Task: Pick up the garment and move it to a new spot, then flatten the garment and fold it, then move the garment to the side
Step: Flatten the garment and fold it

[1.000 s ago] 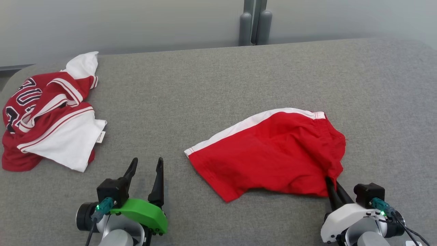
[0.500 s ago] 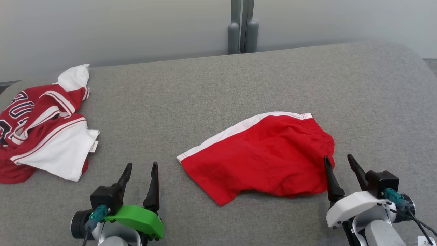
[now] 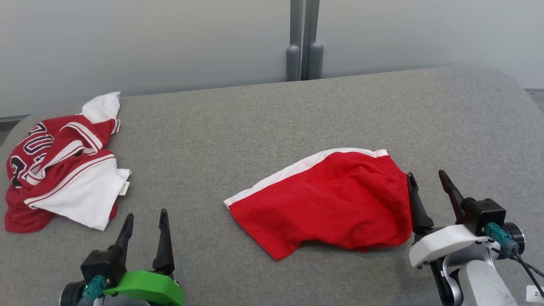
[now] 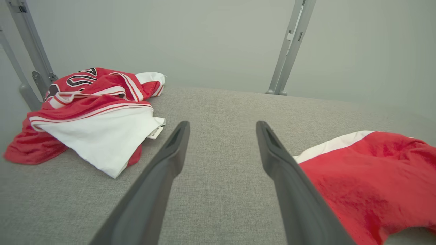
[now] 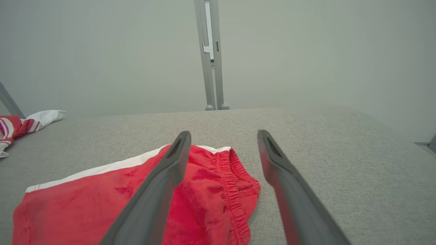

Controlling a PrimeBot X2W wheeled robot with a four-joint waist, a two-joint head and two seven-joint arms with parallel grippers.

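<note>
The garment, a pair of red shorts (image 3: 323, 199) with a white side stripe, lies loosely spread and slightly rumpled on the grey table, right of centre. My right gripper (image 3: 426, 174) stands open just beside its right, waistband end, holding nothing. In the right wrist view the right gripper (image 5: 223, 133) hovers over the elastic waistband of the shorts (image 5: 211, 183). My left gripper (image 3: 146, 213) is open and empty at the lower left, apart from the shorts. The left wrist view has the left gripper (image 4: 222, 124) over bare table, with the shorts (image 4: 368, 170) to its right.
A crumpled red and white jersey pile (image 3: 63, 170) lies at the table's left edge, also seen as the jersey pile (image 4: 92, 112) in the left wrist view. The grey fabric table (image 3: 255, 127) has rounded far corners. A grey post (image 3: 304, 42) stands behind its far edge.
My right gripper has opened and let go of the shorts' right end, then drawn up beside it. The shorts have settled flat. The head camera has shifted.
</note>
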